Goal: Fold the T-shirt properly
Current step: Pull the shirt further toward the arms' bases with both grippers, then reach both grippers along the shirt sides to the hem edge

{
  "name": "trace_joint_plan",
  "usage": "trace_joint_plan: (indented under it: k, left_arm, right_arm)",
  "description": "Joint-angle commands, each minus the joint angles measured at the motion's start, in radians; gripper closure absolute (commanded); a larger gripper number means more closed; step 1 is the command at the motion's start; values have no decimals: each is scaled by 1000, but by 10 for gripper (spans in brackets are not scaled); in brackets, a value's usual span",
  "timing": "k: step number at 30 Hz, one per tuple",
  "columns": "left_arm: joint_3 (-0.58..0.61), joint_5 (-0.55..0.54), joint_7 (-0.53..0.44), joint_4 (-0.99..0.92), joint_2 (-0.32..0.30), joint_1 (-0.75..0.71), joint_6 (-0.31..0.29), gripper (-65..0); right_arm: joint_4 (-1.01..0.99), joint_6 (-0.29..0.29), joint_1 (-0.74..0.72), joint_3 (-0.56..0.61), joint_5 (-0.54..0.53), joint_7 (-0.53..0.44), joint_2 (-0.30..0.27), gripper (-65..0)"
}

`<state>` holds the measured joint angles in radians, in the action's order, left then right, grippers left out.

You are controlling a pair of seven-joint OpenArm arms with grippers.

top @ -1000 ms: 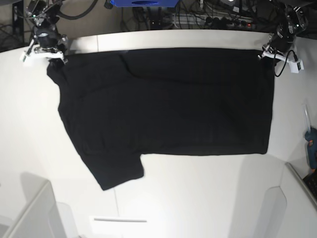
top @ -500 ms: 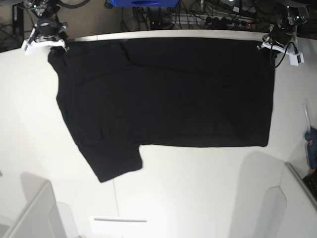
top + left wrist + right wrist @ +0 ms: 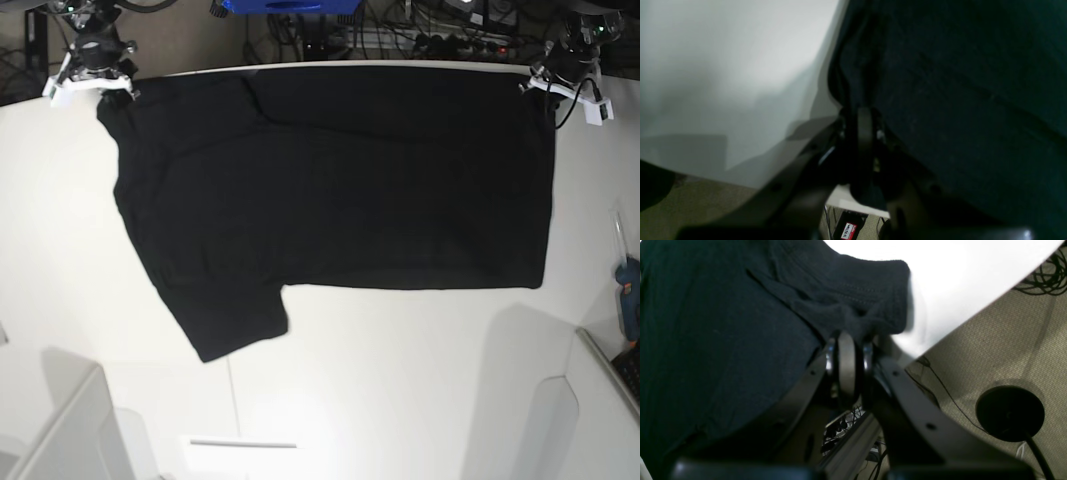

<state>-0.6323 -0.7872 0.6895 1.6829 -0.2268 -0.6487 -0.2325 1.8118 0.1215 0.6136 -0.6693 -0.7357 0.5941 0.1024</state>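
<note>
Left pincer [image 3: 540,84]: pinching one far corner of the T-shirt [image 3: 330,200], likely for keeping the cloth flat.
Right pincer [image 3: 103,88]: pinching the other far corner.
T-shirt: lying spread on the table [image 3: 400,390], stretching between both pincers, reaching the far edge.

A small red-and-white label [image 3: 849,231] sat on a black box below the bench edge; its lettering was too blurred to read.

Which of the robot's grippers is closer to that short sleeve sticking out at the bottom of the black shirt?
The right gripper, holding the T-shirt corner directly above the sleeve. The left gripper grips the opposite corner.
</note>
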Motion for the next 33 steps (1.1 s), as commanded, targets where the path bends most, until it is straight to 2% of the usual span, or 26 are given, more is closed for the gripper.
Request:
trace_joint_plan:
  k: [1,4,5,6,7,10,11,14,23,27,29,31,33]
  left_arm:
    - [-11,-7,-15,15,-12,-10,2,0]
    - [-13,-7,-15,13,-12,-10,2,-18]
    - [-13,-7,-15,18,-10,-10,2,-94]
    - [-13,-8,-15,19,-10,-10,2,-161]
    - [-13,-10,-15,19,-10,-10,2,-224]
    - [-14,-10,-15,19,-10,-10,2,-369]
    - [-14,-10,-15,19,-10,-10,2,-405]
    - [-33,-15,-15,19,-10,-10,2,-457]
    - [-220,-8,-15,87,-15,-1,2,-457]
    - [-228,-8,-15,122,-18,31,-1,-451]
    - [-226,-7,-15,124,-19,51,-3,-398]
    - [-214,-7,-15,125,-19,74,-3,-296]
    - [-180,-7,-15,125,-49,89,-3,-179]
  right_arm:
    - [19,8,9,-7,-11,-20,-3,0]
    - [21,8,9,-11,-12,-20,-3,0]
    - [21,8,9,-11,-12,-20,-3,0]
    - [21,8,10,-13,-12,-23,-3,-38]
    - [21,8,10,-16,-12,-24,0,-104]
    - [29,8,12,-60,-12,-26,23,-281]
    - [36,8,12,-71,-12,-24,24,-314]
    - [64,8,16,-99,-12,-21,24,-318]
    - [82,8,-34,-135,-3,-21,15,-326]
    - [81,8,-123,-122,-3,26,-28,-321]
    - [79,10,-165,-112,-3,57,-40,-321]
    - [79,10,-209,-93,-3,74,-59,-321]
    - [76,10,-243,-59,-2,79,-77,-321]
